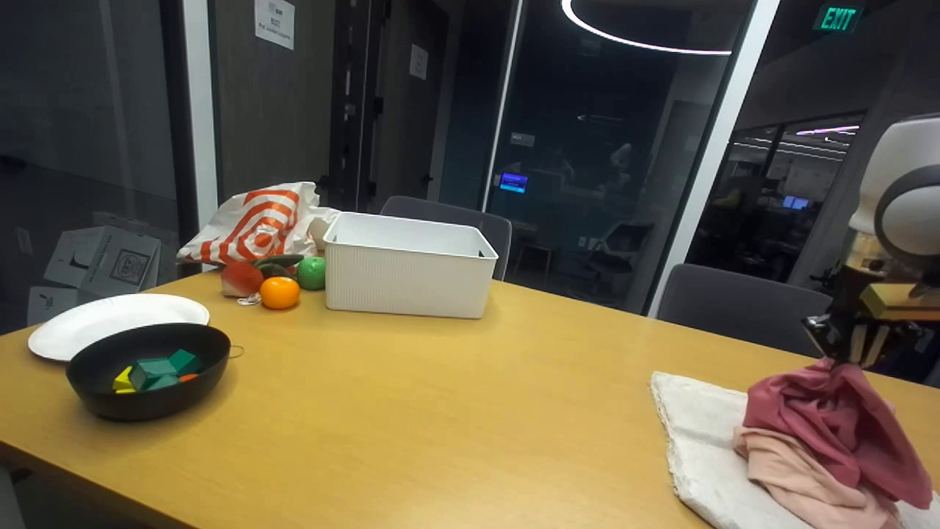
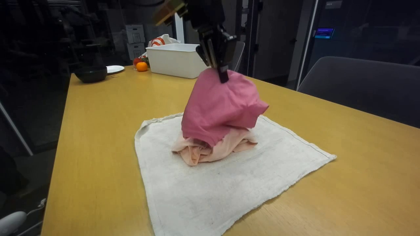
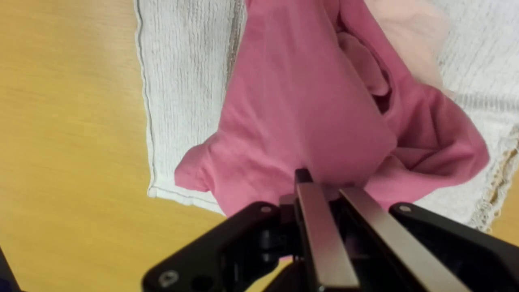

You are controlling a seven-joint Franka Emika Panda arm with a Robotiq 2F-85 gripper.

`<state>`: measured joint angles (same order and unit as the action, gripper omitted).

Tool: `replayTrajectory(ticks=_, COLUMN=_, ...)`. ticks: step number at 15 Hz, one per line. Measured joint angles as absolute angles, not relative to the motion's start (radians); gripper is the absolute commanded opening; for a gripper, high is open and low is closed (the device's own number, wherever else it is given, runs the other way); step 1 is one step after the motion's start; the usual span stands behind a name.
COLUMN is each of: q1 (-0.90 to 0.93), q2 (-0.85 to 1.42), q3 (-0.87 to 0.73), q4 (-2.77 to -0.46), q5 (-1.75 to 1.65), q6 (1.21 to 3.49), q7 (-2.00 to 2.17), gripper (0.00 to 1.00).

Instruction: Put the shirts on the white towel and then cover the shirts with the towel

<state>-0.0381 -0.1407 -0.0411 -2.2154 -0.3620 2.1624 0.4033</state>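
Note:
The white towel lies spread on the table in both exterior views [image 1: 701,433] [image 2: 210,196] and the wrist view [image 3: 182,101]. A crumpled peach shirt rests on the towel [image 1: 800,481] [image 2: 226,147]; part of it shows in the wrist view [image 3: 411,34]. My gripper [image 1: 844,361] [image 2: 220,73] [image 3: 324,184] is shut on the top of a dark pink shirt [image 1: 844,426] [image 2: 220,105] [image 3: 292,97]. The pink shirt hangs bunched from the fingers, its lower part over and touching the peach shirt. The pinched cloth between the fingertips is mostly hidden.
A white bin [image 1: 407,283] stands at the table's far side, beside toy fruit such as an orange [image 1: 280,293] and a plastic bag [image 1: 253,228]. A black bowl [image 1: 150,404] with blocks and a white plate [image 1: 110,312] are at the far end. Chairs [image 2: 364,88] line an edge.

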Motion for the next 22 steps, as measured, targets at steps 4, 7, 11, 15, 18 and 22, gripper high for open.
replayTrajectory(ticks=4, q1=-0.045, q2=-0.069, q3=-0.030, q4=-2.307, q5=-0.469, q6=2.243, q7=0.546, gripper=0.06)
replayTrajectory(ticks=7, q1=-0.045, q2=-0.004, q3=-0.029, q4=-2.351, q5=-0.499, q6=2.316, q7=0.622, gripper=0.09)
replayTrajectory(ticks=11, q1=-0.044, q2=0.052, q3=-0.032, q4=-2.359, q5=-0.501, q6=2.392, q7=0.680, gripper=0.11)
replayTrajectory(ticks=15, q1=-0.043, q2=0.049, q3=-0.036, q4=-2.350, q5=-0.468, q6=2.383, q7=0.691, gripper=0.44)
replayTrajectory(ticks=18, q1=-0.045, q2=0.019, q3=-0.040, q4=-2.320, q5=-0.276, q6=2.334, q7=0.572, gripper=0.66)
replayTrajectory(ticks=22, q1=-0.046, q2=-0.087, q3=-0.042, q4=-2.269, q5=-0.229, q6=2.275, q7=0.529, gripper=0.96)
